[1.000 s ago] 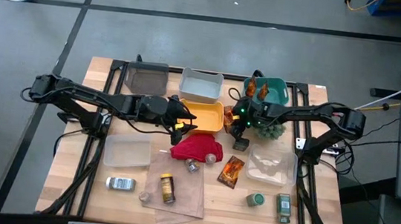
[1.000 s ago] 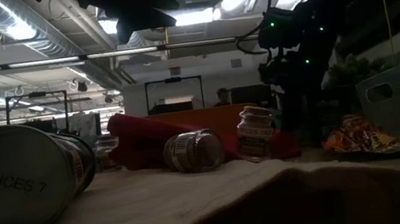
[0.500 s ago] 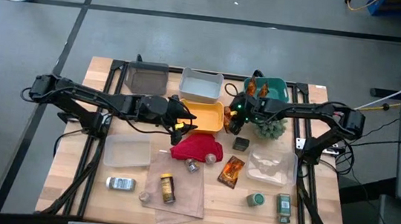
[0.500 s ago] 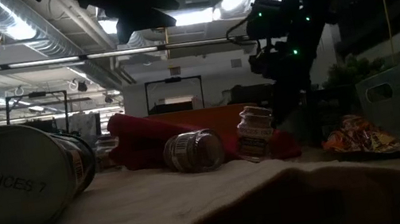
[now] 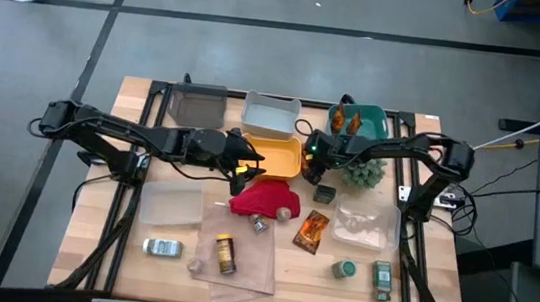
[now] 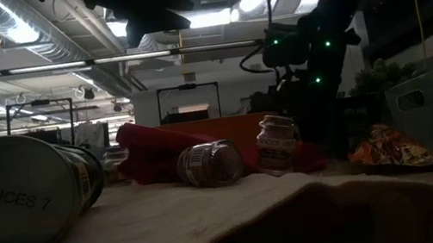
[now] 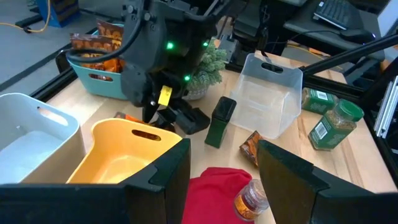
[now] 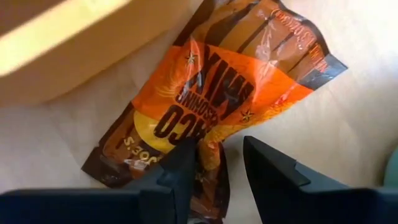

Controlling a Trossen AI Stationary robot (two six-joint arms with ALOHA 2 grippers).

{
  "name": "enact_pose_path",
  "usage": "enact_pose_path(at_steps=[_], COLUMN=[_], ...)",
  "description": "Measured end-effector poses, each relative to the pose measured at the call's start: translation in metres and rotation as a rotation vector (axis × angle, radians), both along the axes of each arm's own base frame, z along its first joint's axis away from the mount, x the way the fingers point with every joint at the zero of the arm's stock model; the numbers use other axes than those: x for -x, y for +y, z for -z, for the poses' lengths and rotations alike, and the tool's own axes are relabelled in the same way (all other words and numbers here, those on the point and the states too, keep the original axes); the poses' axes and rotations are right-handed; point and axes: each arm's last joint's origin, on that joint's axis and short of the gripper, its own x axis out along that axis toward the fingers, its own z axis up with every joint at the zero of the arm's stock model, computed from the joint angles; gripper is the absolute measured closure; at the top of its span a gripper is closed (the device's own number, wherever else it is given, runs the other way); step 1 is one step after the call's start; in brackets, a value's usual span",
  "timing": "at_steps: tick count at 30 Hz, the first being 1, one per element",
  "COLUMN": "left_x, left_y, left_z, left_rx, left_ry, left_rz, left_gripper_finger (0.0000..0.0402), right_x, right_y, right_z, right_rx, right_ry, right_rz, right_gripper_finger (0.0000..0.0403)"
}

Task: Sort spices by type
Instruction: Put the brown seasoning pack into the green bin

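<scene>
My right gripper (image 5: 315, 158) (image 8: 221, 158) is open, pointing down over an orange-brown foil sachet (image 8: 211, 99) that lies flat on the table beside the yellow bin (image 5: 274, 157). Its fingers stand on either side of the sachet's near end. The sachet also shows in the left wrist view (image 7: 124, 116). A dark tin (image 5: 324, 192) stands upright on the table just near of that gripper. My left gripper (image 5: 245, 166) (image 7: 224, 168) is open and empty, by the yellow bin's near edge, over the red cloth (image 5: 265, 199).
A teal bin (image 5: 379, 117) holds sachets. White (image 5: 271, 116) and grey (image 5: 199, 105) bins stand at the far edge. A fuzzy green plant (image 5: 363, 171), a clear container (image 5: 363, 224), another sachet (image 5: 312, 229), green-lidded jars (image 5: 343, 269), a brown bottle (image 5: 226, 254) and a silver-capped jar (image 5: 162, 248) lie nearer.
My right gripper has moved away from the dark tin and gone toward the table's far left, to the right end of the yellow bin. The tin stays standing where it was.
</scene>
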Motion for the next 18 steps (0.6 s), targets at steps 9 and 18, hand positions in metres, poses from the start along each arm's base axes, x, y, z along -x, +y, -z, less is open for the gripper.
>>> enact_pose_path(at_steps=[9, 18], left_x=[0.000, 0.000], left_y=[0.000, 0.000], left_z=[0.000, 0.000], left_rx=[0.000, 0.000], left_ry=[0.000, -0.001], left_rz=[0.000, -0.001], left_gripper_finger=[0.0233, 0.0233], right_x=[0.001, -0.003], right_y=[0.002, 0.000], right_z=[-0.008, -0.040], right_rx=[-0.038, -0.072], right_ry=[-0.008, 0.100], right_rz=[-0.018, -0.048], right_gripper_finger=[0.0388, 0.0390])
